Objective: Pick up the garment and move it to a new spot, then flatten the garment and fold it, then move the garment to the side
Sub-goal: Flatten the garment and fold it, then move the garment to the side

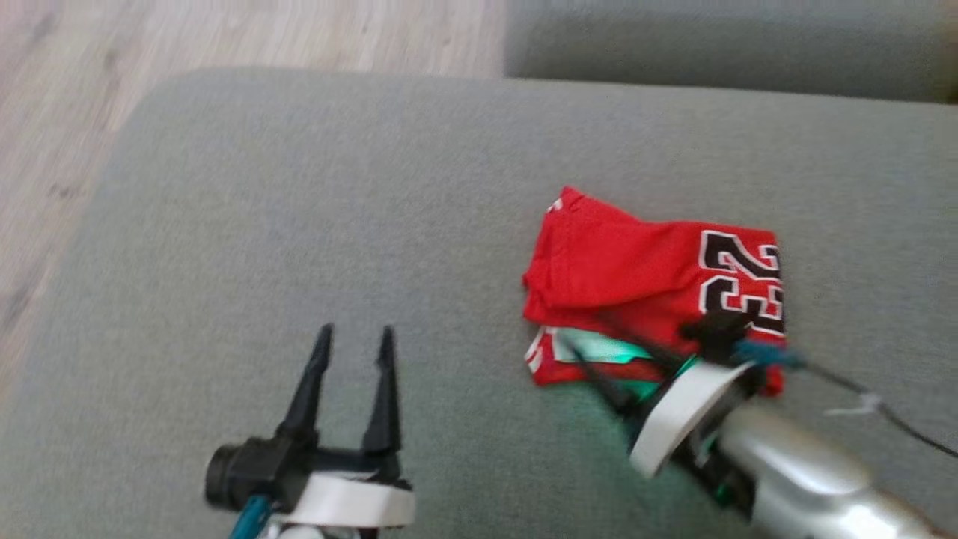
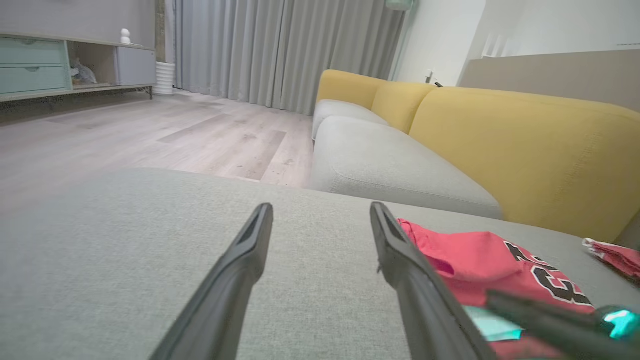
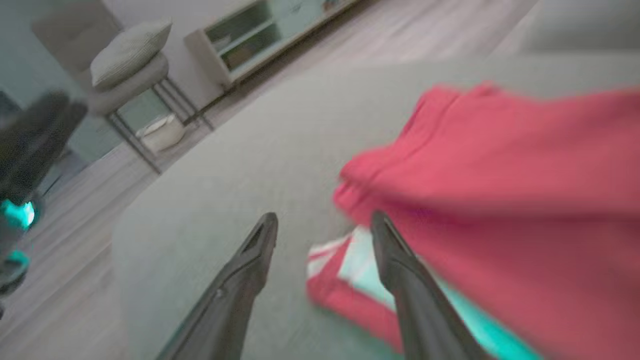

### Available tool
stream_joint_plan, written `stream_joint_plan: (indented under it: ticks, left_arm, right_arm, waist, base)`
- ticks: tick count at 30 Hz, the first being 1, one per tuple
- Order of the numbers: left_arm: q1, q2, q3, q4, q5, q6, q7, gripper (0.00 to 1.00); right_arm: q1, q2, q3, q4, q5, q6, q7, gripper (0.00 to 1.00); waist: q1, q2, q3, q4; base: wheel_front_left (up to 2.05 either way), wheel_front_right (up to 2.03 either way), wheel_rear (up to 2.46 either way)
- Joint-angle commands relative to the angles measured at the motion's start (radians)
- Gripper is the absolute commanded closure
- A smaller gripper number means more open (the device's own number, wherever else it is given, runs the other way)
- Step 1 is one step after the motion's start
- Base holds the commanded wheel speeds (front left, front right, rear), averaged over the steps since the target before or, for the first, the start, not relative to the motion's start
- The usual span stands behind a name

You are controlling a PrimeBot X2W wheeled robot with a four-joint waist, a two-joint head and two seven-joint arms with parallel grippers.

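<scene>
The garment point(image 1: 644, 277) is a red jersey with black and white numerals, lying folded on the grey seat cushion point(image 1: 337, 209), right of centre. My right gripper point(image 1: 587, 333) reaches in from the lower right, its open fingers low over the garment's near-left edge. In the right wrist view the right gripper point(image 3: 324, 220) stands open, with one finger over the garment point(image 3: 500, 165) and one over bare cushion, and nothing is held. My left gripper point(image 1: 352, 337) is open over bare cushion, well left of the garment. The left wrist view shows the left gripper point(image 2: 321, 207) beside the garment point(image 2: 480, 260).
Pale wood floor point(image 1: 60, 150) drops off beyond the cushion's left edge. A second grey cushion point(image 1: 711, 37) lies behind. A thin black cable point(image 1: 898, 419) trails right of the right arm. A yellow backrest point(image 2: 525, 150) rises behind the seat, with another red cloth point(image 2: 615, 255) at its foot.
</scene>
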Motion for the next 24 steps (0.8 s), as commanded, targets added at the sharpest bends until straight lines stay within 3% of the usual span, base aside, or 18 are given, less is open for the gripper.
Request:
stream_joint_plan:
  ticks: [1,6,11,17,24]
  left_arm:
    - [0.006,-0.004,0.053,-0.04,0.015,0.008,-0.005,0.0]
    - [0.081,-0.004,0.126,-0.074,0.052,0.023,-0.005,0.0]
    - [0.128,-0.004,0.184,-0.107,0.096,0.028,-0.005,0.0]
    - [0.162,-0.004,0.211,-0.093,0.126,0.024,-0.005,0.0]
    - [0.184,-0.004,0.214,-0.06,0.157,0.006,-0.005,0.0]
  right_arm:
    - [0.053,0.002,-0.135,-0.055,-0.084,0.007,-0.014,0.0]
    - [0.331,0.056,-0.556,-0.227,-0.405,0.007,-0.015,0.0]
    - [0.52,0.137,-0.788,-0.354,-0.611,0.007,-0.015,0.0]
    - [0.609,0.195,-0.879,-0.389,-0.691,0.007,-0.015,0.0]
    - [0.629,0.218,-0.896,-0.395,-0.714,0.007,-0.015,0.0]
  waist:
    - [0.0001,0.0,-0.046,-0.039]
    - [0.0001,0.0,-0.115,-0.092]
    - [0.0001,0.0,-0.149,-0.136]
    - [0.0001,0.0,-0.17,-0.164]
    - [0.0001,0.0,-0.179,-0.182]
  base:
    - [0.0,0.0,0.0]
    - [0.0,0.0,0.0]
    - [0.0,0.0,0.0]
    - [0.0,0.0,0.0]
    - [0.0,0.0,0.0]
